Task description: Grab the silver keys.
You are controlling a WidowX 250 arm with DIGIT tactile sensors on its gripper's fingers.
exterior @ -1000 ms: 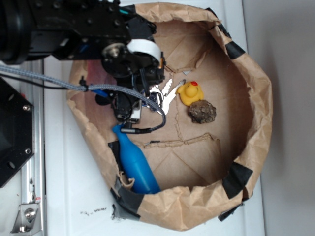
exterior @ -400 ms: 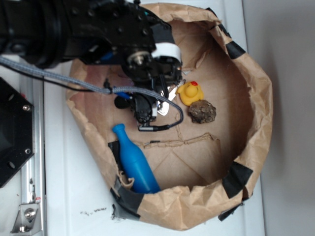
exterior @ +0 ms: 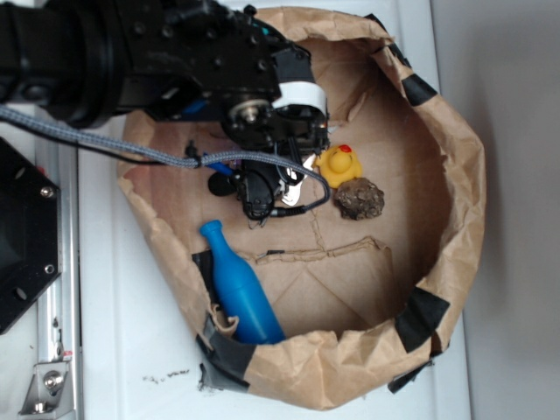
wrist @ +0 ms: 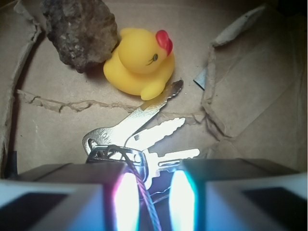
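Closest to my wrist camera, the gripper (wrist: 149, 202) fills the bottom edge, its two fingers (wrist: 126, 202) glowing and standing apart with a narrow gap between them. The ring end of the silver keys (wrist: 139, 139) sits right at that gap, with a thin wire crossing it; I cannot tell from here whether the fingers touch the metal. The keys fan out away from me across the brown paper floor, and the tip of the longest one reaches the underside of the yellow duck (wrist: 140, 62). The duck lies just beyond the keys, red beak up and to the right, pressed against a rough grey-brown rock (wrist: 82, 31) at its left.

From the outside view, the black arm (exterior: 175, 61) reaches in from the upper left and covers most of the keys (exterior: 296, 179), only a sliver of silver showing beside the duck (exterior: 339, 164) and rock (exterior: 360, 199). A blue bottle (exterior: 241, 289) lies well apart along the lower left wall of the paper bag (exterior: 455, 175), which sits on a white table (exterior: 122, 350).
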